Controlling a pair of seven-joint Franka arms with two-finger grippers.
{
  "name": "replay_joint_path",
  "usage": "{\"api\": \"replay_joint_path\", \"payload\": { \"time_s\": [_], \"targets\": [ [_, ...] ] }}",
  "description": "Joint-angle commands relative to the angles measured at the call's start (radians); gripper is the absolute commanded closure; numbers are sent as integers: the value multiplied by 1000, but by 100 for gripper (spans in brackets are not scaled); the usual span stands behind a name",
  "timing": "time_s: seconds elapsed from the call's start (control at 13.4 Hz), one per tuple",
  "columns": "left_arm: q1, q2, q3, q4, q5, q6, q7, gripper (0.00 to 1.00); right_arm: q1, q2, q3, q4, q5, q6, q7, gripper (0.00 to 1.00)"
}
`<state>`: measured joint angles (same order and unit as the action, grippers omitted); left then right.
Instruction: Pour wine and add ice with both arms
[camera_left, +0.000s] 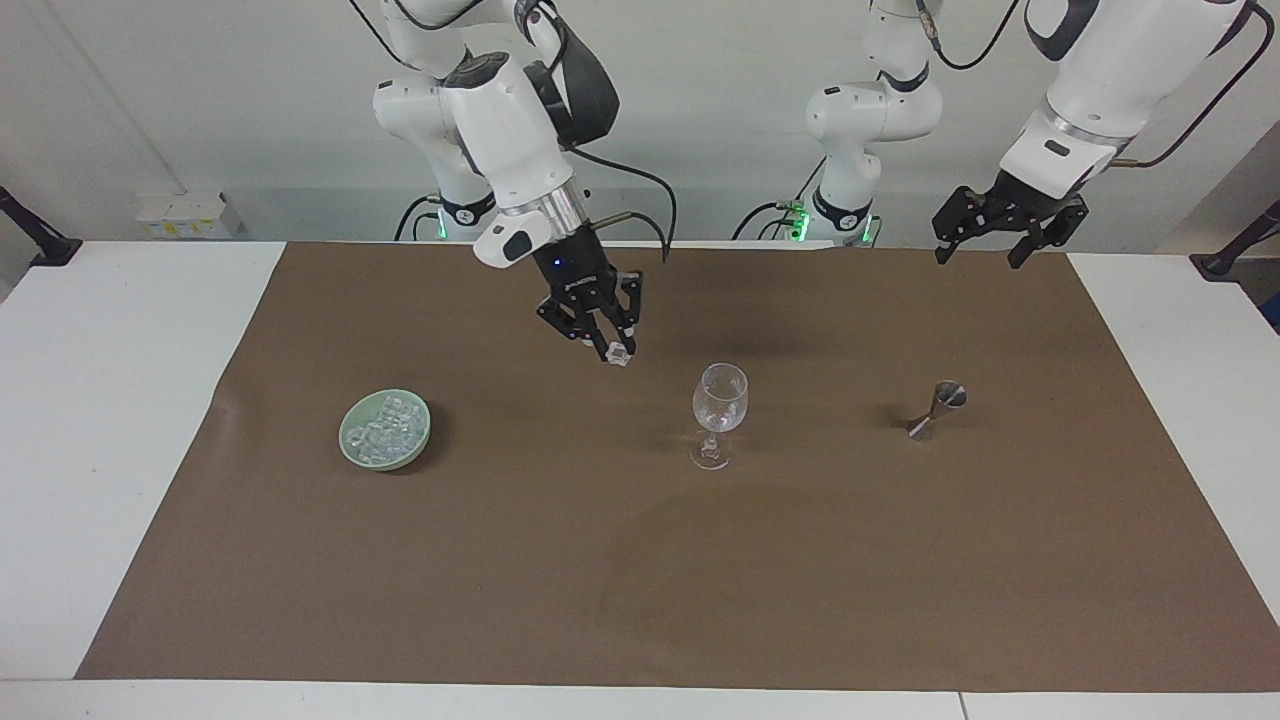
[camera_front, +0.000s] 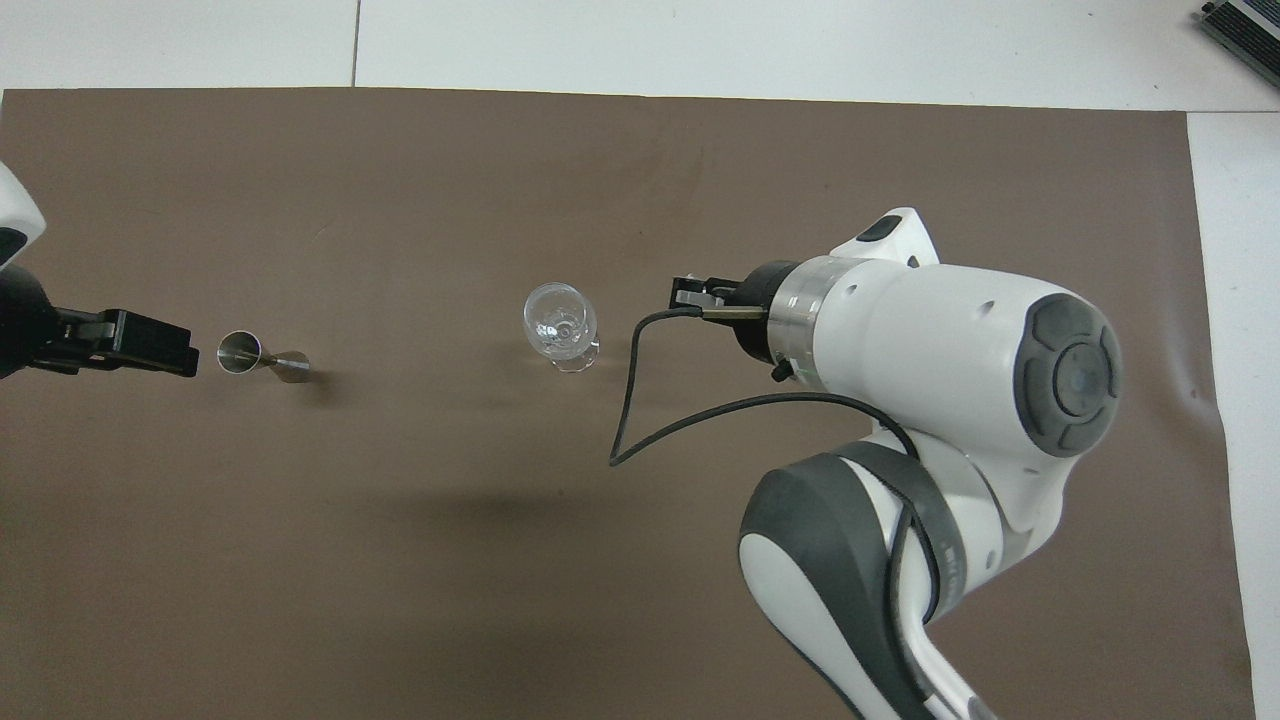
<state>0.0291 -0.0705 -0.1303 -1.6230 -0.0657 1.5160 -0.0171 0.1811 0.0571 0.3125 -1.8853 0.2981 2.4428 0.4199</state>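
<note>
- The right gripper (camera_left: 618, 352) is held in the air over the brown mat (camera_left: 640, 560), between the green bowl (camera_left: 385, 430) and the wine glass (camera_left: 718, 415), its fingertips clamped on 1 ice cube (camera_left: 620, 353).
- The left gripper (camera_left: 985, 250) is held in the air with its fingers spread apart and nothing between them, over the mat edge at the left arm's end of the worktop (camera_left: 110, 420).
- 2 white arms are counted, 1 wine glass, 1 green bowl, 1 steel jigger (camera_left: 936, 409) and 1 heap of ice (camera_left: 383, 432) in the bowl.
- The wine glass stands upright near the middle of the mat, with something clear seen low in its bowl; the jigger stands toward the left arm's end.
- In the facing view the bowl and the held cube are shown; in the overhead view the bowl is covered by the right arm (camera_front: 930, 370) and the cube cannot be made out.
- In the overhead view the left gripper (camera_front: 190, 350) is seen just beside the jigger (camera_front: 262, 357).
- No writing can be read.
</note>
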Motion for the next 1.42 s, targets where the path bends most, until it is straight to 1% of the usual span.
{"api": "replay_joint_path", "payload": {
  "time_s": [0.0,0.07,0.22,0.37,0.52,0.6,0.67,0.75,0.82,0.9,1.05,1.2,1.35],
  "targets": [
    [-31,-15,26,-26,15,23,2,0,60,17,2,17,36,82,80,100],
    [-31,-15,31,-26,15,23,2,0,89,29,2,18,36,129,123,100],
    [-31,-15,31,-26,15,24,9,0,122,69,2,17,23,198,120,100],
    [-31,-15,31,-25,15,24,14,0,126,107,0,28,15,260,67,100],
    [-31,-15,31,-25,17,24,41,0,126,135,0,25,3,278,-39,100],
    [-31,-15,29,-25,17,27,63,0,139,154,2,25,-1,294,-47,100],
    [-31,-15,31,-23,23,27,65,0,168,173,0,25,1,339,-49,96],
    [-32,-14,29,-18,50,27,68,0,173,181,2,17,-1,367,-52,93],
    [-37,-12,29,-15,58,27,80,0,175,181,0,12,-1,367,-56,89],
    [-38,-9,29,-15,58,27,80,0,176,181,0,9,-14,366,-58,88],
    [-38,-9,29,-15,58,27,80,0,175,182,0,6,-42,366,-56,75],
    [-38,-9,29,-15,58,26,80,0,175,182,0,6,-43,366,-56,75],
    [-38,-9,29,-14,58,26,77,0,175,181,-1,3,-43,367,-56,71]
  ]
}}
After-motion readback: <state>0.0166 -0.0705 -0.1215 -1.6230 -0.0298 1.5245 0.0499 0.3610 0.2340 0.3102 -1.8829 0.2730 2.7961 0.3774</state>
